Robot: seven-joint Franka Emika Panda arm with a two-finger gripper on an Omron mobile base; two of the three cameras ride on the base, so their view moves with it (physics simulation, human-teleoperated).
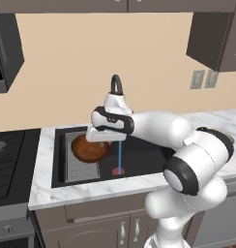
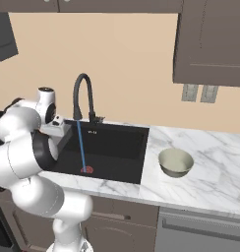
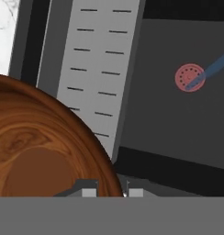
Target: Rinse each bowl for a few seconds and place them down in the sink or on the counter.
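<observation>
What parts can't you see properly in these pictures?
- Left base view: the gripper's fingertips are hidden behind the white hand, and part of the wooden bowl too.
- Hand view: the wooden bowl is cut off by the left edge.
- Right base view: the arm blocks the left end of the sink.
- Right base view: the cream bowl on the counter looks too small to tell if it's wet.
</observation>
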